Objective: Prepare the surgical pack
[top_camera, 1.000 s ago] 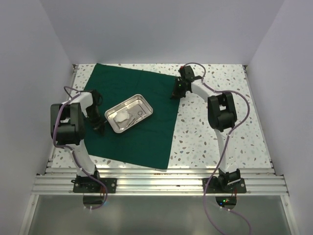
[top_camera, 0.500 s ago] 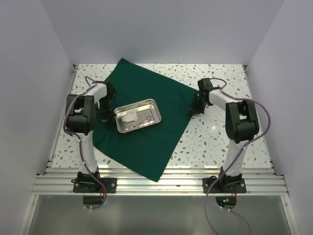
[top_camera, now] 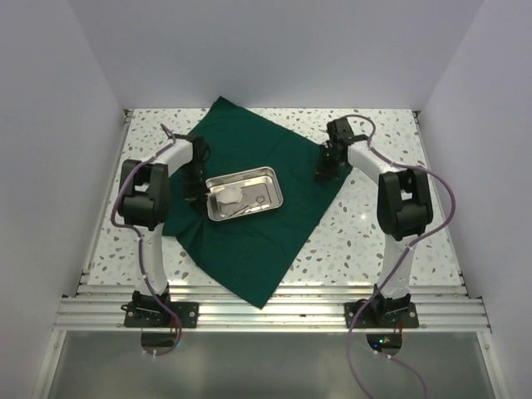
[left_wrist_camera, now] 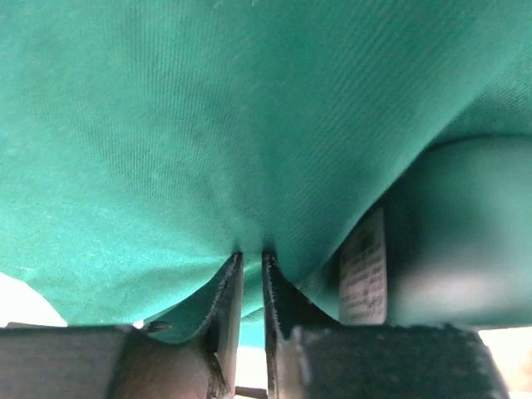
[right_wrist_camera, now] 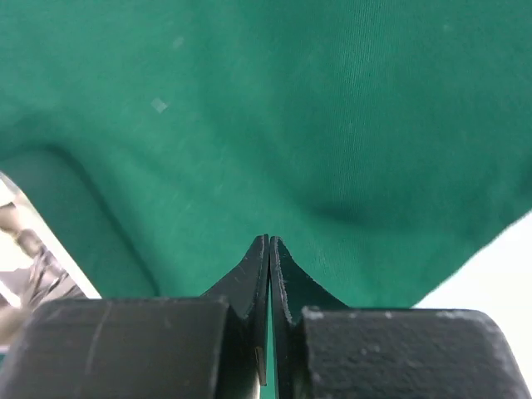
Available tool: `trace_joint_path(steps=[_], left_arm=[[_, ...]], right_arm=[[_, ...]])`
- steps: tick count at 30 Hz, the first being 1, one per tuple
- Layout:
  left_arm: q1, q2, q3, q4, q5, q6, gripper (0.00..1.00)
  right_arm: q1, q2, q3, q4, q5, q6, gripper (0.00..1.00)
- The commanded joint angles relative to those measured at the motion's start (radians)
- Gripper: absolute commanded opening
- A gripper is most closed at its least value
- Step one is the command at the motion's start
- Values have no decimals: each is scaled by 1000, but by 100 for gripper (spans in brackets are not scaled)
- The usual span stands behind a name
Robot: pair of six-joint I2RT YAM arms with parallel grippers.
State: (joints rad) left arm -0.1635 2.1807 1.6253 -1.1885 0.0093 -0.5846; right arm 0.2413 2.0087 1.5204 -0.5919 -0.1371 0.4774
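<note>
**Drape laid out as a diamond, only the left arm gripping it, no fold made yet**

The drape (top_camera: 249,258) lies flat and open on the speckled surface (top_camera: 349,249), with its corners toward 12, 3, 6 and roughly 8 o'clock. The tray (top_camera: 268,184) sits on it near the middle, a little toward 12 o'clock. It holds the gauze (top_camera: 230,196) on its 9 o'clock side and the scissors (top_camera: 254,202) on its 3 o'clock side. None of the cloth covers the tray.

The left fingers (left_wrist_camera: 224,291) are at the drape's edge, just beside the tray at 9 o'clock. They are nearly closed and pinch a small ridge of green cloth between them, and a white label shows just to one side. The right fingers (right_wrist_camera: 249,274) are at the drape's 3 o'clock corner, well apart from the tray. They are pressed together, with a sliver of green in the slit, but they are empty, just above the cloth.

The step in hand looks like squaring the drape under the tray, with the wrapping itself not yet begun. The next move probably calls for a hold on one free corner, most likely the one at 6 o'clock. That corner should be lifted high enough to clear the tray's rim and laid across the instruments without dragging the tray or tipping out the gauze. The opposite grip should keep the cloth taut.
</note>
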Motion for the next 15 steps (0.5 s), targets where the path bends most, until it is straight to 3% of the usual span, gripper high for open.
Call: trace_joint_path(steps=[1, 7, 15], left_arm=[[19, -73, -93, 314, -67, -53, 21], [119, -121, -237, 351, -72, -43, 24], [199, -12, -131, 322, -101, 48, 25]], right_arm=[[1, 120, 64, -26, 0, -19, 0], [-10, 225, 139, -201, 149, 10, 0], [-82, 136, -35, -247, 243, 86, 0]])
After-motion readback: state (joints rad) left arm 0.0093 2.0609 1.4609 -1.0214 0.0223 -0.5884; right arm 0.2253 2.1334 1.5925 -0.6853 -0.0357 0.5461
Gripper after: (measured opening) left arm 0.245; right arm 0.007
